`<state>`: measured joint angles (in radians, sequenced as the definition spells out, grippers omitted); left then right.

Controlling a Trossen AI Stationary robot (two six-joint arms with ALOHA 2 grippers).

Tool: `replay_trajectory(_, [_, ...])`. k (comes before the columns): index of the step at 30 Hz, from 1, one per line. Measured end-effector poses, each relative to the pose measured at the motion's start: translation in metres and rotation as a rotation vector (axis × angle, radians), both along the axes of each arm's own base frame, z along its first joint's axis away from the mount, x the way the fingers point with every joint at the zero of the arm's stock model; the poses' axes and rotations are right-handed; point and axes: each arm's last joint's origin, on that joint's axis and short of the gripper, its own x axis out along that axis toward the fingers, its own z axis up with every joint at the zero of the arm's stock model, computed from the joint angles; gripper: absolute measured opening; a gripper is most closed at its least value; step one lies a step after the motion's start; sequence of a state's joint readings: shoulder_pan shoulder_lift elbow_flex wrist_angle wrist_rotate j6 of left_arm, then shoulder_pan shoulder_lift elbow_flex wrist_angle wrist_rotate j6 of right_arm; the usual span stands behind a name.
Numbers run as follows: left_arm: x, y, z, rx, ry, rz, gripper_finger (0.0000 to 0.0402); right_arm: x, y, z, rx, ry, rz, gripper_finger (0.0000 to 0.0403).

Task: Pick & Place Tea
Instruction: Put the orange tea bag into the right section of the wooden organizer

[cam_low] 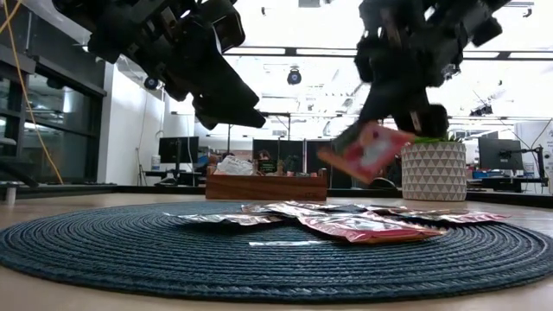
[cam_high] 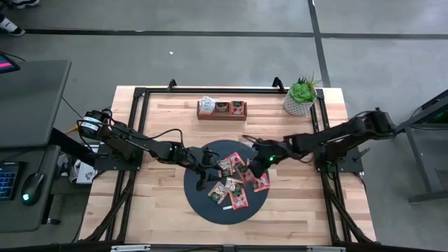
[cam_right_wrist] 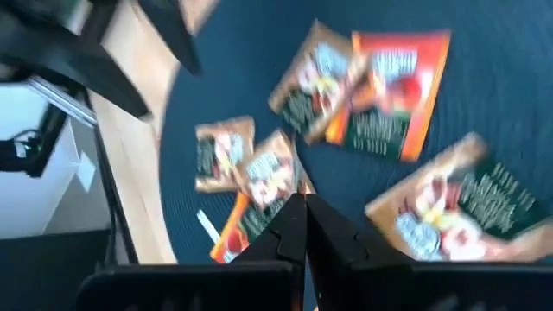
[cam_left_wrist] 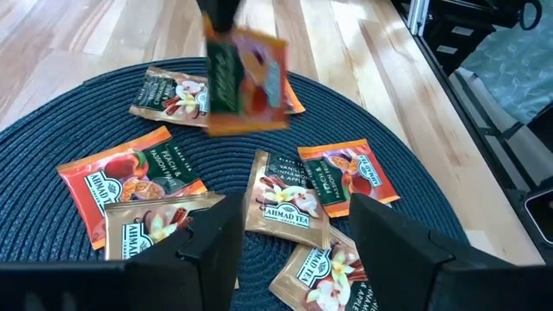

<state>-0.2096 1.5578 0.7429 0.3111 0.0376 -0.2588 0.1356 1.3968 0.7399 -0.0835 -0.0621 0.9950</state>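
Lying scattered on the ribbed, woven dark round mat (cam_high: 210,203), glossy flat square tea sachets (cam_left_wrist: 285,200) overlap. One orange-red sachet (cam_low: 366,151), blurred, hangs above it, pinched in the right gripper (cam_low: 393,117). The left gripper (cam_left_wrist: 294,242) hovers over the mat, fingers spread, holding nothing.

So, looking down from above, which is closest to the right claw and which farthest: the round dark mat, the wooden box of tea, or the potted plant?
From the right gripper, which holds a tea sachet above the mat:
1. Dark round mat, directly beneath it.
2. Wooden box, at the far edge, left of the plant.
3. Potted plant, at the table's far right corner.
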Motion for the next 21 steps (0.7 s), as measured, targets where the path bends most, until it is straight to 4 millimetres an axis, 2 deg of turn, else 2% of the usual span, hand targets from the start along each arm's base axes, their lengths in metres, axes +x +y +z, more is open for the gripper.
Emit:
replay_trajectory(5, [0.0, 0.0, 0.0, -0.001, -0.003, 0.0, 0.0206, -0.011, -0.007, 0.026, -0.22, -0.12, -0.018, 0.0])
replay_trajectory(10, [0.001, 0.0, 0.002, -0.01, -0.021, 0.002, 0.0206, -0.014, -0.025, 0.037, -0.481, -0.163, -0.03, 0.0])
replay_trajectory(15, [0.002, 0.0, 0.003, -0.022, -0.035, 0.007, 0.0206, -0.009, -0.056, 0.043, -0.65, -0.208, -0.006, 0.0])
replay_trajectory(21, [0.002, 0.0, 0.003, -0.03, -0.033, 0.014, 0.0206, -0.015, -0.11, 0.047, -0.727, -0.224, -0.023, 0.0])
